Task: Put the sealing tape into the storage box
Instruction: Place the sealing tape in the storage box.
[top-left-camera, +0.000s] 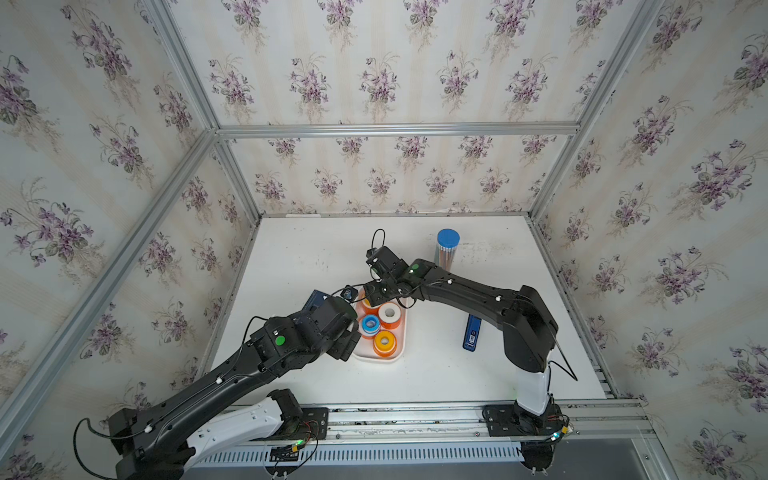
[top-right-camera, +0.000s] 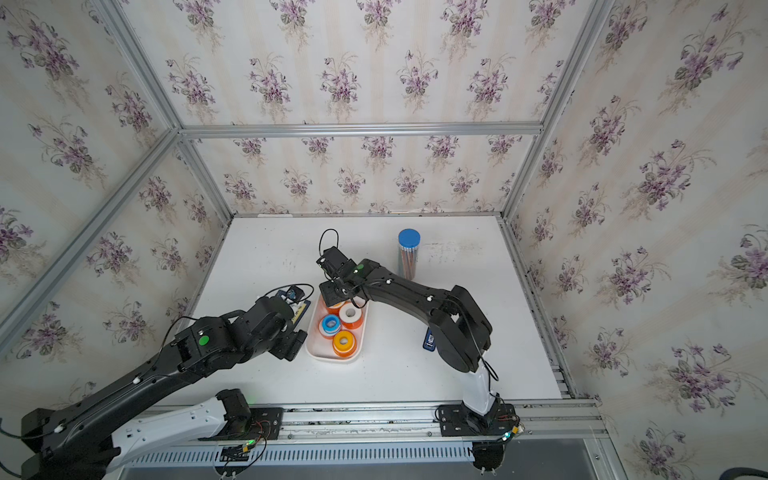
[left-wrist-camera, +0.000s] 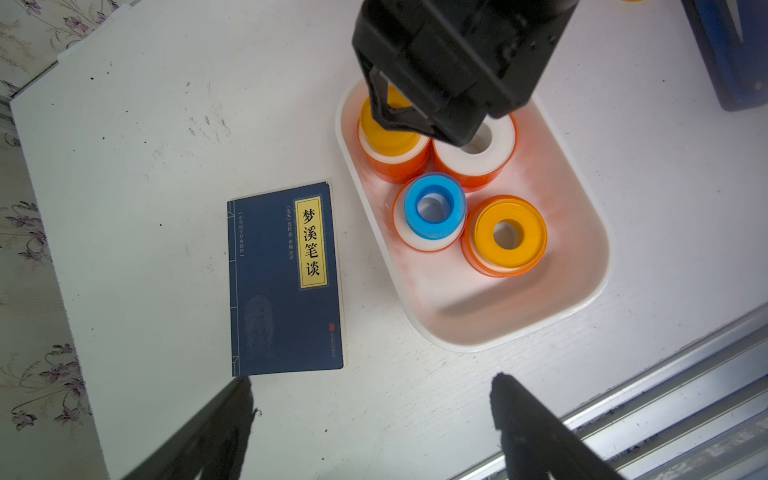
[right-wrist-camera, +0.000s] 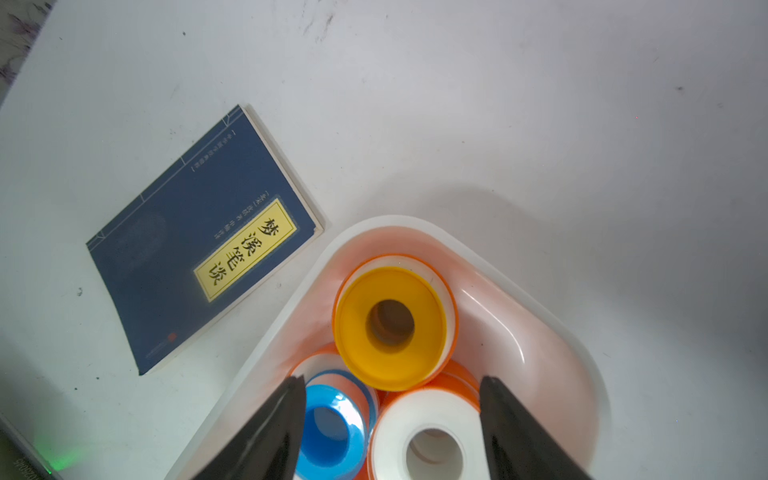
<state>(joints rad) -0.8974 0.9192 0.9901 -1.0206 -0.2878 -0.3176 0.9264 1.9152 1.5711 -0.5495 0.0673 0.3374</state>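
The storage box (top-left-camera: 384, 360) is a shallow white tray in mid-table, seen in both top views. Several sealing tape rolls stand in it: a yellow roll (right-wrist-camera: 390, 324) stacked on an orange-rimmed one at the far end, a white-faced roll (left-wrist-camera: 500, 141), a blue roll (left-wrist-camera: 434, 205) and a yellow-faced orange roll (left-wrist-camera: 509, 235). My right gripper (right-wrist-camera: 391, 378) hangs open just above the far rolls, holding nothing. My left gripper (left-wrist-camera: 372, 377) is open over bare table beside the box's near left edge.
A navy booklet (left-wrist-camera: 282, 282) with a yellow label lies left of the box. A blue-and-black bar (top-left-camera: 471, 332) lies to the right, under the right arm. An upright pencil tube with a blue lid (top-left-camera: 446, 247) stands behind.
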